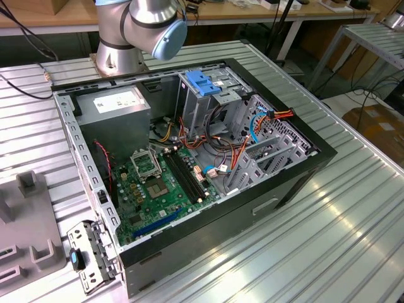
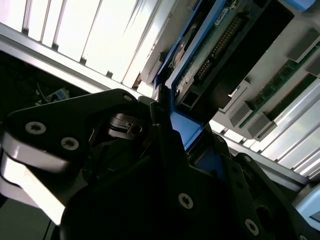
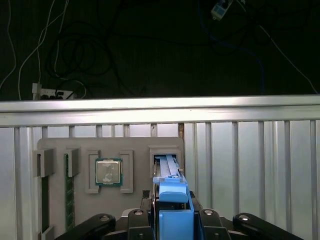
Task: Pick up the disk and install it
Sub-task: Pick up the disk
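So the big ribbed aluminium table carries an open black computer case lying on its side. Off the case's end at the exterior view's left, by the table's edge, sits a flat grey fixture tray. Inside the case, a grey metal drive cage with a blue handle stands at the far side, and I can't spot the drive anywhere in there, so I'd say the install half isn't done. The disk, a dark metal hard drive in a thin blue plastic frame, stands on edge at the corner slot of the tray, just beside the pocket holding a square silver processor chip. The black robot gripper looks clamped onto it, with a finger pressed against each side of the blue frame in both wrist views. The second wrist view shows the drive's green circuit board and connector facing the camera. I can't tell whether it's lifted clear of the slot or sitting in it. My read: grab made, carry and install left.
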`<state>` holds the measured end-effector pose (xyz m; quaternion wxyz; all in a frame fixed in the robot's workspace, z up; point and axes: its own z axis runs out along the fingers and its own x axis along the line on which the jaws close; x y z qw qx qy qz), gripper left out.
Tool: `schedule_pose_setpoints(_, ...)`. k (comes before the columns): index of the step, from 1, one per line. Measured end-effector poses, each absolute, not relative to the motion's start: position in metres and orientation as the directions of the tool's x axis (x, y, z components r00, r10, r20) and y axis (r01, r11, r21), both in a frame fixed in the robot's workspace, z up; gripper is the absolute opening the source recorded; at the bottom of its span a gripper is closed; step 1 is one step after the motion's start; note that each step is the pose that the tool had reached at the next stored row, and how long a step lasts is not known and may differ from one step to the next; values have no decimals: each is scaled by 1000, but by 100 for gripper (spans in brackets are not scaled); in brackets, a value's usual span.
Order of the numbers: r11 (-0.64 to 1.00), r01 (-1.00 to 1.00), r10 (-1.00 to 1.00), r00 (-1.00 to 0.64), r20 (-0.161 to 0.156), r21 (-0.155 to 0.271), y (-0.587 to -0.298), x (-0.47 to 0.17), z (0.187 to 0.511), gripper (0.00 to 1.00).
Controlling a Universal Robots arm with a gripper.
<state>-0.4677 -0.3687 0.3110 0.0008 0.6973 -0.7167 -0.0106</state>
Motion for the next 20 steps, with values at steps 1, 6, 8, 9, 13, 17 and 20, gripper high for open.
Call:
schedule_pose_setpoints(1,27,-999,-1000,-28,-14,16,-369,-468,312,37)
schedule_pose_setpoints(6,27,-999,-1000,-27,-14,17,-369,-468,318,37)
schedule_pose_setpoints(8,27,-999,-1000,-27,-14,17,-369,-468,321,37)
schedule_pose_setpoints(9,27,-999,-1000,-27,-14,16,-369,-468,322,37)
schedule_pose_setpoints(13,27,-999,-1000,-27,-14,16,-369,-468,327,37)
schedule_pose_setpoints(17,27,-1000,-1000,-27,-14,16,-369,-468,333,37)
schedule_pose_setpoints(20,27,-1000,-1000,-27,-14,16,-369,-468,337,37)
